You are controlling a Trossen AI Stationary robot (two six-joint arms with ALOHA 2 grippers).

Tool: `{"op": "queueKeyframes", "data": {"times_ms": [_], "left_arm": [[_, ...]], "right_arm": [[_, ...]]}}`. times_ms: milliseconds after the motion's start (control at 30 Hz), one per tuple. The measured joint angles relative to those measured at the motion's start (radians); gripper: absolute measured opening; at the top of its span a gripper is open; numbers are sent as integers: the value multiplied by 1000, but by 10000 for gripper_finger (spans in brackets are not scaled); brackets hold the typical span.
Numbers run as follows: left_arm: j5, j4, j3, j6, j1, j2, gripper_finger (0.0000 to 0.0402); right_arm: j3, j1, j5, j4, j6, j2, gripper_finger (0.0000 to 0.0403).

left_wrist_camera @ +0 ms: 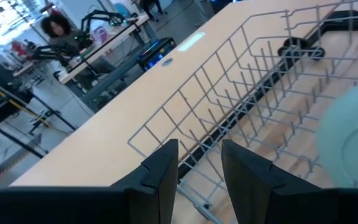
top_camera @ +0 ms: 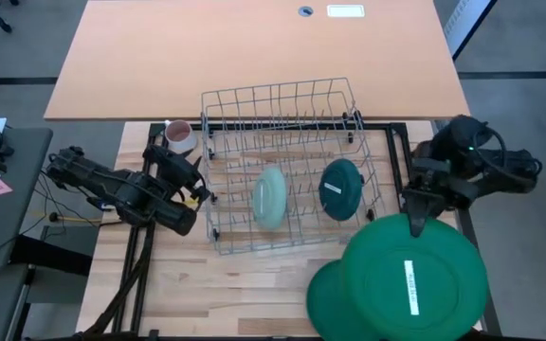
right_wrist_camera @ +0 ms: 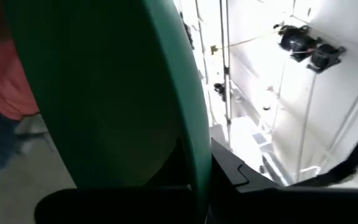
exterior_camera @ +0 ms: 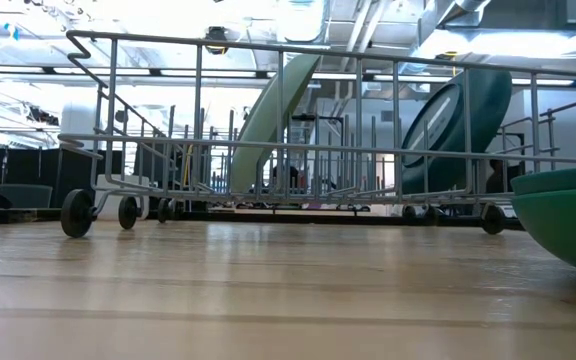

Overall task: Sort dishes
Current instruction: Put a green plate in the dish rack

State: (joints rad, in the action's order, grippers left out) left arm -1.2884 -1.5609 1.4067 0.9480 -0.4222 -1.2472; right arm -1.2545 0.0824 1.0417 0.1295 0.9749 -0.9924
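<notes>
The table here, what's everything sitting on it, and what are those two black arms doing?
Dish rack: one, grey wire, on small wheels, middle of the wooden table.
Mint plate: one, pale mint green, standing on edge in the rack.
Teal plate: one, dark teal, standing on edge in the rack, beside the mint one.
Large green plate: one, dark green with a white label, lifted at the rack's right, gripped at its rim.
Second green plate: at least one more, dark green, partly hidden beneath the lifted one.
Mug: one, pinkish-white, at the rack's left corner.
Left gripper: dark, partly open, empty, beside the rack's left side.
Right gripper: dark, shut on the large green plate's rim.
</notes>
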Motion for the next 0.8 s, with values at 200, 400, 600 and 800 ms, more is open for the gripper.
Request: {"op": "queueKeyframes", "data": {"times_ms": [200,400,600,800], "left_arm": [[7,7,-19,3,17,0,115],[38,4,-105,1,17,-1,115],[53,4,-169,27,25,-1,115],[53,5,-181,42,26,0,115]], "right_arm": [[0,-53,6,-6,-6,-57,17],[0,-58,-256,10,-17,-94,17],[1,-22,-640,109,-57,-127,17],[1,-8,-930,215,52,-127,17]]}}
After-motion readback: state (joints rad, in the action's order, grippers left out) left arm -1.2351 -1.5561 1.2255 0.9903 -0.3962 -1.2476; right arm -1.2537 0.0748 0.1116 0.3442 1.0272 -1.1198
